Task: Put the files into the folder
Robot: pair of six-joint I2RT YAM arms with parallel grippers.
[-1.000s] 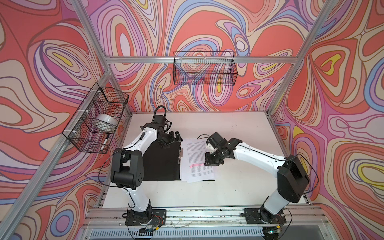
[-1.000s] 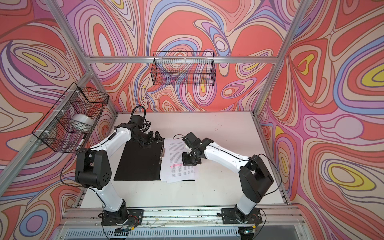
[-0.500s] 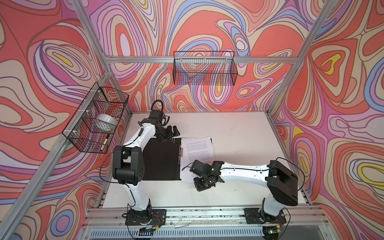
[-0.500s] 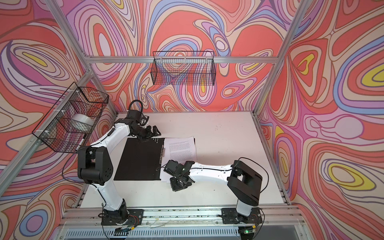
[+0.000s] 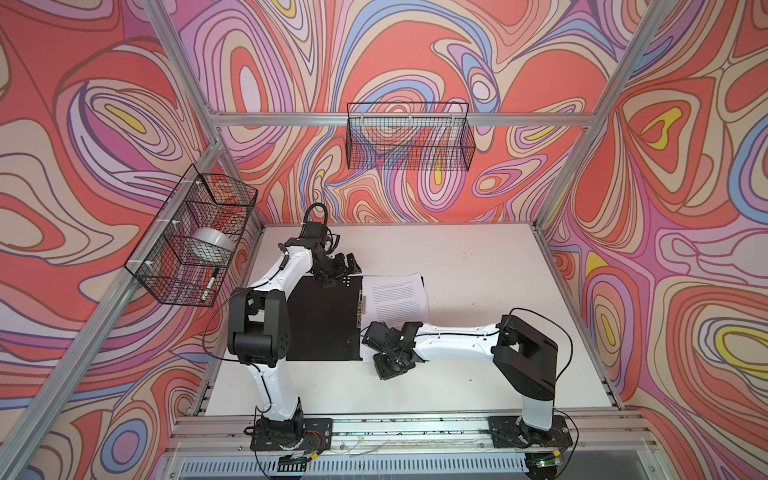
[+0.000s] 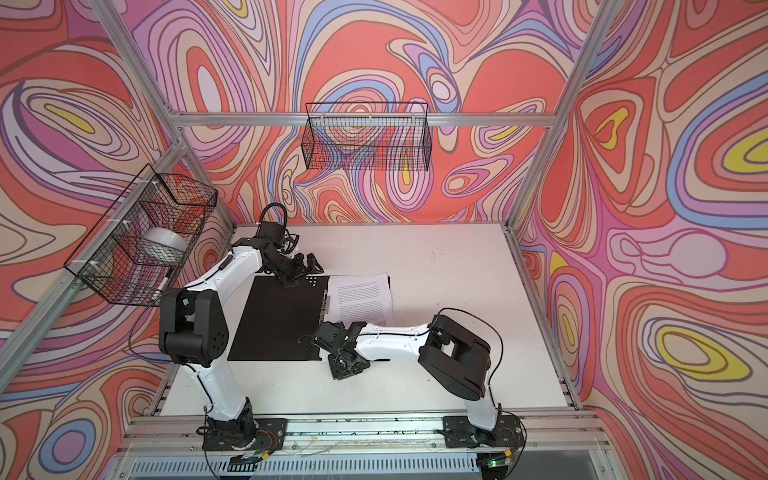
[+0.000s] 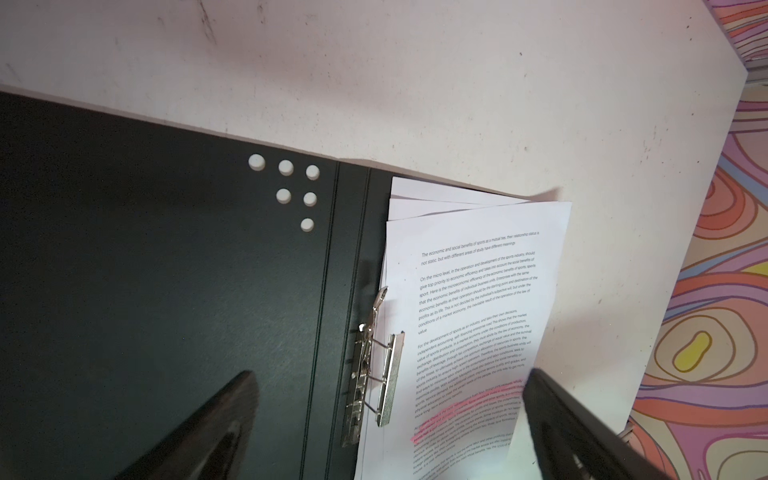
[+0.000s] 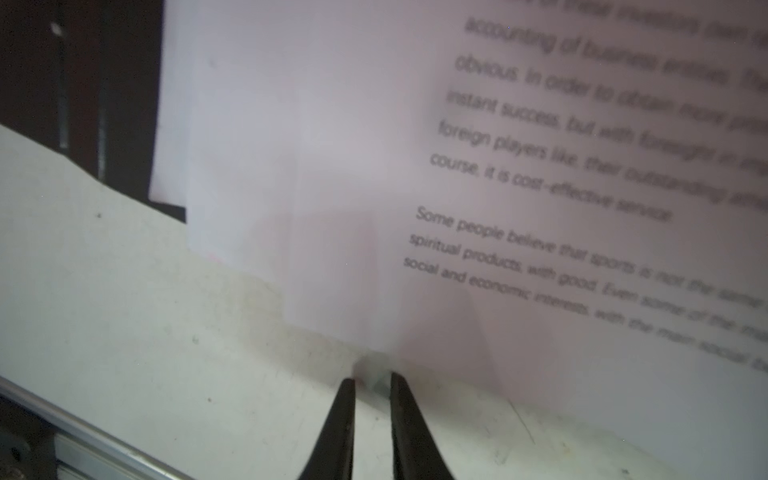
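Observation:
The folder [image 5: 322,320] [image 6: 278,324] lies open on the table, black inside up, with its metal clip [image 7: 374,365] at the spine. The files [image 5: 397,295] [image 6: 361,297], white printed sheets with pink highlighted lines, lie fanned on its right half beside the clip [image 5: 360,307]. My left gripper [image 5: 347,264] [image 6: 309,264] [image 7: 390,374] hangs open over the folder's far edge, holding nothing. My right gripper [image 5: 368,343] [image 6: 320,338] [image 8: 372,378] is shut to a slim gap, tips on the table at the near edge of the files [image 8: 374,166], nothing between them.
A wire basket [image 5: 191,237] on the left wall holds a tape roll [image 5: 212,245] and a marker [image 5: 208,284]. Another wire basket [image 5: 409,137] hangs on the back wall. Bare white table [image 5: 478,374] stretches right of the files, bounded by aluminium posts and the front rail.
My right arm swung from above the middle of the files down to their near edge. My left gripper stayed over the folder's far edge.

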